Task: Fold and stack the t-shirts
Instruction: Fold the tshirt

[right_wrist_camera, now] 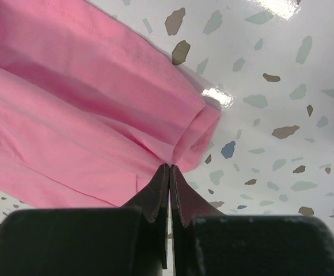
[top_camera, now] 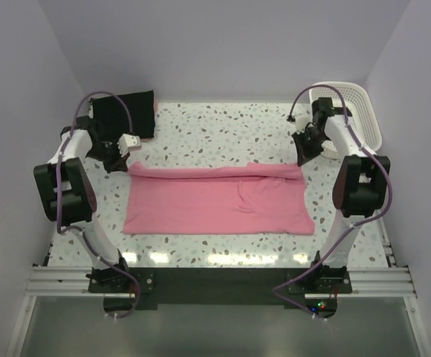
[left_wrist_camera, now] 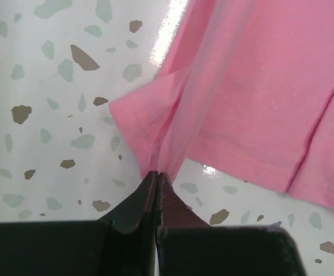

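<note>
A: The plain pink soft short-sleeved t-shirt [top_camera: 215, 207] lies spread across the middle of the counter [top_camera: 223, 130]. Is it held?

B: Yes. The left fingers [left_wrist_camera: 148, 188] and right fingers [right_wrist_camera: 160, 185] pinch its far-edge corners, closed tight. Such thin bites may slip mid-fold and leave it skewed. The folded black fabric rectangle [top_camera: 132, 111] waits at the far left corner.

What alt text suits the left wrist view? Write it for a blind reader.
The left gripper, jaws closed, pinches a corner fold of the pink t-shirt, which spreads up and right over the white speckled table.
</note>
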